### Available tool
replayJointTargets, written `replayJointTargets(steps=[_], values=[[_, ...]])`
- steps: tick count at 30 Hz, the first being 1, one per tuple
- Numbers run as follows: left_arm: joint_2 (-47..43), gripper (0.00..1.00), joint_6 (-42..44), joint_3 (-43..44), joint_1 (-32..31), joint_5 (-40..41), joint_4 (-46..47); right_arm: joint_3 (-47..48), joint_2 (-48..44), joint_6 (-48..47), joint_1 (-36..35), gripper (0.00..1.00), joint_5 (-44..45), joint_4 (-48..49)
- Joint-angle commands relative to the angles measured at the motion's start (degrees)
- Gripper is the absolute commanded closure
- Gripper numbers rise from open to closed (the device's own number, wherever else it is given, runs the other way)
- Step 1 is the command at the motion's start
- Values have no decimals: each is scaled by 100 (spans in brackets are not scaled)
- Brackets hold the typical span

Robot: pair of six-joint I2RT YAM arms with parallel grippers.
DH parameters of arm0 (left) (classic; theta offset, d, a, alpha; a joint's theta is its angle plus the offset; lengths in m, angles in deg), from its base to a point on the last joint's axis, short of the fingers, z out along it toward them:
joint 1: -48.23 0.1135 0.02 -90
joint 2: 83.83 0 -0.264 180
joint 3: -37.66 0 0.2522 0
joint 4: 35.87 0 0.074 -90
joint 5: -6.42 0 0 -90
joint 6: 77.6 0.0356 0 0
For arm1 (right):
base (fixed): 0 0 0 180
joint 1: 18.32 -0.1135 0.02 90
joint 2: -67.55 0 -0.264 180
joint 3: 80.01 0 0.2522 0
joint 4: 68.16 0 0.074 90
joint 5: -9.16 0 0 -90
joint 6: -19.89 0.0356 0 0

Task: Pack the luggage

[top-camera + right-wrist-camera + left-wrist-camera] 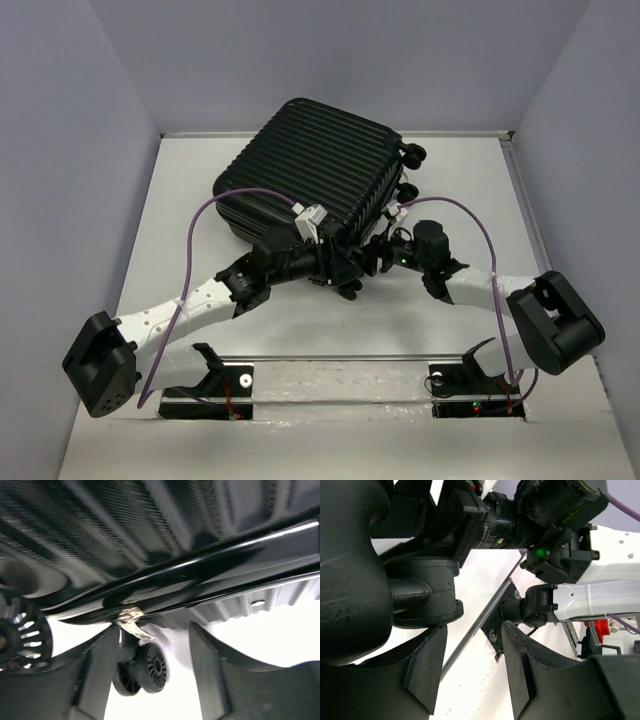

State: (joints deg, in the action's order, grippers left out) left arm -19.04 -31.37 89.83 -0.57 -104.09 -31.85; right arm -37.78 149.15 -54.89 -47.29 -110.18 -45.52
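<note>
Just ahead of right claw (154, 636), luggage (310, 165).

the luggage (310, 165) is hard black plastic, ribbed, with a fine woven-looking grain up close and a dull sheen. a glossy black band (200, 580) runs along its seam, carrying a bright metal zipper pull (132, 622). its wheels (150, 667) are matt black plastic. the desk (330, 325) is smooth, matt white. the left hand (470, 680) has matt black plastic fingers (427, 670).
</note>
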Motion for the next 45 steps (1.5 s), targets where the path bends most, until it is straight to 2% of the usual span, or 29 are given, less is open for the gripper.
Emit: replayJointTargets(steps=[1, 6, 8, 14, 21, 28, 31, 32, 34, 37, 45], values=[[-20, 41, 61, 202, -16, 118, 112, 195, -583, -125, -109, 35, 200, -229], [42, 41, 88, 228, -16, 100, 111, 212, -734, -274, -109, 36, 464, -758], [51, 41, 88, 228, -16, 100, 120, 194, -690, -266, -109, 36, 412, -591], [77, 41, 97, 263, -16, 91, 103, 510, -136, -292, -109, 47, 192, -318], [86, 41, 149, 237, -16, 153, 41, 379, -13, 6, -109, 49, 8, 472], [95, 41, 158, 254, -16, 197, 41, 282, 23, 148, -161, 54, 43, 772], [69, 42, 167, 246, -16, 249, 24, 247, -162, 86, -214, 52, 121, 605], [51, 42, 167, 246, -16, 267, 6, 238, -214, 60, -214, 46, 157, 570], [42, 42, 167, 237, -16, 276, -3, 255, -328, -28, -214, 41, 201, 377], [51, 42, 167, 228, -16, 276, 6, 317, -321, -90, -214, 40, 201, 289], [33, 42, 167, 219, -16, 311, 15, 475, 109, 95, -214, 58, -177, 666]])
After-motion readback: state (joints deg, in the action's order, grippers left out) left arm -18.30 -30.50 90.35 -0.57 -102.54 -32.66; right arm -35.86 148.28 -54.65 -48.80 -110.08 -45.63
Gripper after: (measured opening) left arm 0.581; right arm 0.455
